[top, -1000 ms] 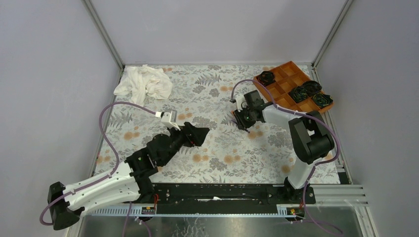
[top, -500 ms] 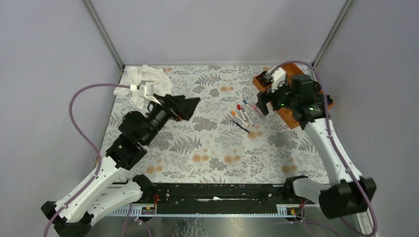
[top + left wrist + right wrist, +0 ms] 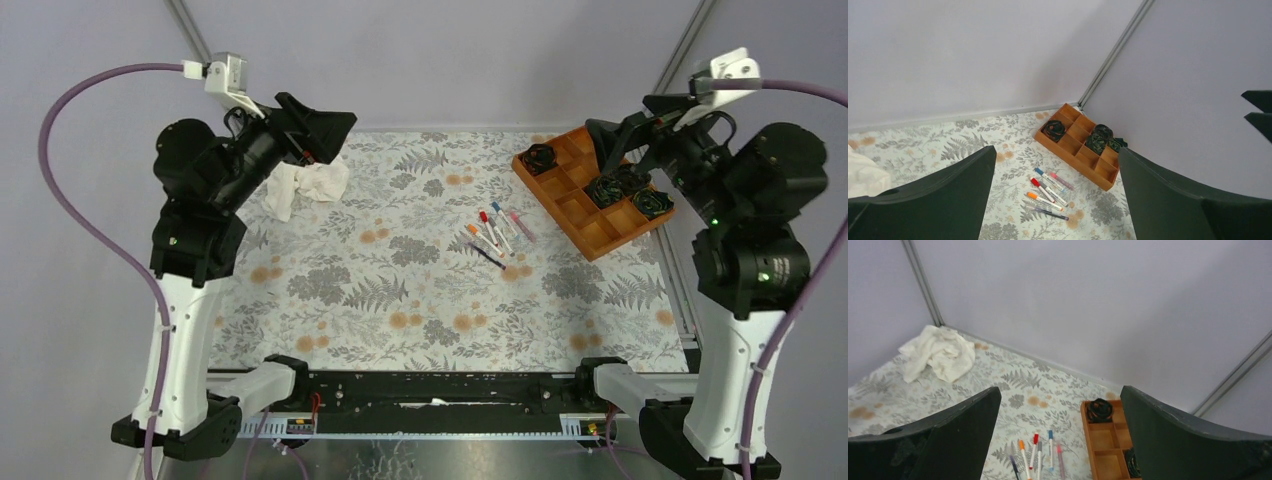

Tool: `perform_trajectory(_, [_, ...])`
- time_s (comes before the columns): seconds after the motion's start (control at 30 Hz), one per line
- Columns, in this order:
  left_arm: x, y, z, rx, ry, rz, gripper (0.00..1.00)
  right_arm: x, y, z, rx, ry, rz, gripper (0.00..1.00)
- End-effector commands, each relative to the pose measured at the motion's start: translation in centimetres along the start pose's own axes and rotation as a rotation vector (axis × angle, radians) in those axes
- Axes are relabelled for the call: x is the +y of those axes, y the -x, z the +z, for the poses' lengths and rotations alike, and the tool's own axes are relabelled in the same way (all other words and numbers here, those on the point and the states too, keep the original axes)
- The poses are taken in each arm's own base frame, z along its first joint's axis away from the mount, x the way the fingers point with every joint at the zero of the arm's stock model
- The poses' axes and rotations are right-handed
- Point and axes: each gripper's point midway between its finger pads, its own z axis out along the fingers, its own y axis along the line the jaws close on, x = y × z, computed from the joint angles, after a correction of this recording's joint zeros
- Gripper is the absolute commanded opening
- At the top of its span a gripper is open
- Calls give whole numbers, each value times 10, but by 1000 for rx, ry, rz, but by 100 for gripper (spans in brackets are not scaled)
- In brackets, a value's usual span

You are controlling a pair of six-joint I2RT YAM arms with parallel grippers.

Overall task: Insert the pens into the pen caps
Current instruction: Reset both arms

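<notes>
Pens [image 3: 495,232] lie in a loose bunch on the table [image 3: 400,300], right of centre, near the orange tray [image 3: 578,212] in the far right corner. White cloth [image 3: 312,182] in the far left corner. Left arm [image 3: 190,250] and right arm [image 3: 752,270] up high; left jaws wide, right jaws wide, nothing held.

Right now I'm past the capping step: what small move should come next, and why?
Probably keep the right claw up, clear of the pens: it hangs open, high over the table, holding nothing, and they lie capped, clustered beside the tray.
</notes>
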Motion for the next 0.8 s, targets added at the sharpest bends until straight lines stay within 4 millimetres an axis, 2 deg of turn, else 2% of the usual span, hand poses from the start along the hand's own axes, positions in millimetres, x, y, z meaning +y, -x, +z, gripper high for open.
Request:
perform_trajectory(0.0, [-10, -1, -27, 53, -7, 84, 99, 14, 6, -17, 34, 24, 113, 100])
perform_trajectory(0.1, [-12, -2, -34, 47, -9, 93, 99, 16, 14, -25, 19, 4, 182, 100])
perform_trajectory(0.23, [-16, -3, -40, 48, -23, 95, 99, 9, 22, -32, -2, -59, 233, 100])
perform_trajectory(0.47, [-23, -6, -43, 50, -59, 86, 99, 11, 14, -29, 15, -48, 245, 100])
perform_trajectory(0.77, [-22, -13, -42, 58, -77, 79, 99, 16, 5, -25, 39, -15, 239, 100])
